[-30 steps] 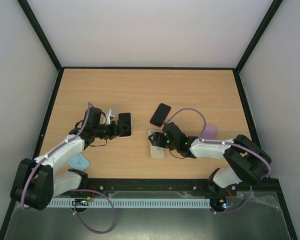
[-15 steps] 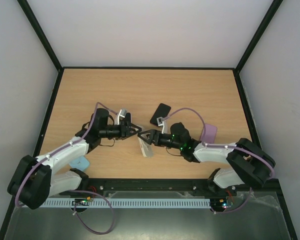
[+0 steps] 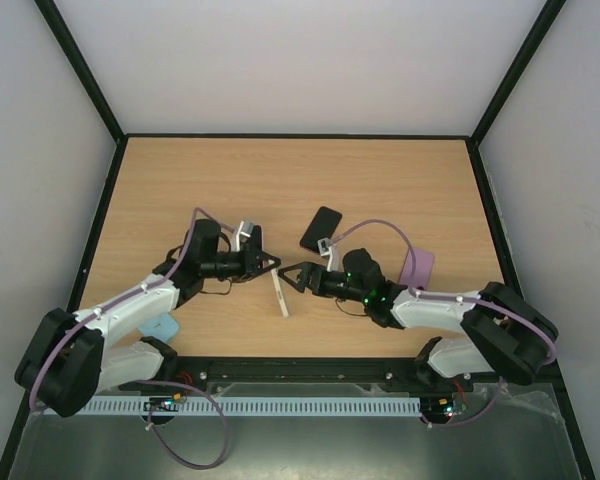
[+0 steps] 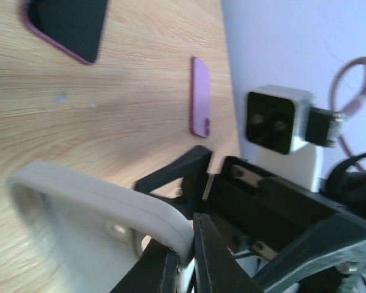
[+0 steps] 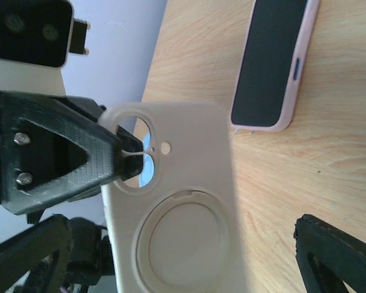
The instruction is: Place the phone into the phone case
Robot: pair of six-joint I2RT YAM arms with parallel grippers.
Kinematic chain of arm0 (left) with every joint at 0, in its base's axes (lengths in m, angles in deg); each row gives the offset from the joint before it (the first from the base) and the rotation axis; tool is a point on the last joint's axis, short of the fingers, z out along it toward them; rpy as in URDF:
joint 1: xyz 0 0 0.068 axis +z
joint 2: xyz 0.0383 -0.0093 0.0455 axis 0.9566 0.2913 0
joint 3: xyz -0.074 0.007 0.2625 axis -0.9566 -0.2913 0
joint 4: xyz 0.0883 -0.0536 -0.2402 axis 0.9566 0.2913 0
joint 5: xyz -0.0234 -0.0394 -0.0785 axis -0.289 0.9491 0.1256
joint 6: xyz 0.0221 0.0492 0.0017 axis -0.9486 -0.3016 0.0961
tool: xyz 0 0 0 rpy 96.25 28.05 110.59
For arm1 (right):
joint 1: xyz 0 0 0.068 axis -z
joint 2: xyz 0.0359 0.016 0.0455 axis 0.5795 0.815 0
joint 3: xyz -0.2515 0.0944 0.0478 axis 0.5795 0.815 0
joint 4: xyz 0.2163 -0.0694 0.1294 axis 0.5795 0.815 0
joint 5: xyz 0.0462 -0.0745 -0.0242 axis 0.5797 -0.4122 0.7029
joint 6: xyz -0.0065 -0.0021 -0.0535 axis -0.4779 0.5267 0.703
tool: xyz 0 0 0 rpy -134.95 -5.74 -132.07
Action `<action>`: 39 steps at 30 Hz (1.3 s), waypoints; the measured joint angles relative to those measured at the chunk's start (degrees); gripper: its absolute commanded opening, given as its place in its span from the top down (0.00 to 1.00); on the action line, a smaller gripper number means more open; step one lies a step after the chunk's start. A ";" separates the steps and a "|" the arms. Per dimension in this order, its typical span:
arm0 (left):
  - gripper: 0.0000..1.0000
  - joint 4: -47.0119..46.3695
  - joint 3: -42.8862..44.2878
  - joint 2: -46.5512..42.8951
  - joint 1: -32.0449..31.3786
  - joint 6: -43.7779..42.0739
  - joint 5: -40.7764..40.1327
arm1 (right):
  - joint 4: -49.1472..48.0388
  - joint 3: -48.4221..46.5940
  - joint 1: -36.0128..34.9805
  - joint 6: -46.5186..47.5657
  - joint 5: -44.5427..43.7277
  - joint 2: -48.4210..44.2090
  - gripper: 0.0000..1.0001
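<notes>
At the far left, near the front of the table [image 3: 380,180], lies a small blue thing [image 3: 158,325]. It is flat and the left arm is close to it.

Next comes the left gripper [image 3: 270,265]. Its two fingers are pinched tight on the thin rim of the white phone case [image 3: 280,293], right by the camera hole. The case is held in the air, edge up, over the middle of the table, between the two arms. It does not lie flat.

Just right of the case is the right gripper [image 3: 292,277]. Its fingers are spread wide, one on each side of the case, and they hold nothing.

A little further back and to the right is the phone [image 3: 321,228]. It is dark with a pink rim. It lies flat on the wood, apart from the case and from both grippers. At the far right lies a purple thing [image 3: 417,266], flat too.

What could go wrong? Only one small pinch holds the case, and the rim there is thin. I think the case could slip out, swing round or fall down. The right fingers are very close, so a bump from them could knock it loose. And the phone is not in any gripper yet, so it cannot go in until one arm picks it up
</notes>
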 measured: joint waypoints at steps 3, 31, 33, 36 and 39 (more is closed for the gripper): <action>0.98 4.17 0.07 -0.11 0.15 -1.90 -3.04 | 5.33 -0.85 0.00 0.31 -3.15 -2.73 0.02; 0.98 35.30 5.84 -10.36 0.13 -14.53 -22.97 | 55.69 -46.23 5.60 -3.69 -49.18 28.68 0.01; 0.98 35.39 5.84 -10.45 0.13 -14.71 -22.97 | 56.06 -47.65 5.95 -4.02 -49.35 30.73 0.02; 0.98 35.43 5.81 -10.51 0.13 -14.88 -22.93 | 56.63 -49.05 6.40 -4.57 -49.59 33.64 0.07; 0.98 35.41 5.73 -10.51 0.13 -15.10 -22.75 | 57.00 -49.83 6.78 -5.14 -49.86 36.33 0.09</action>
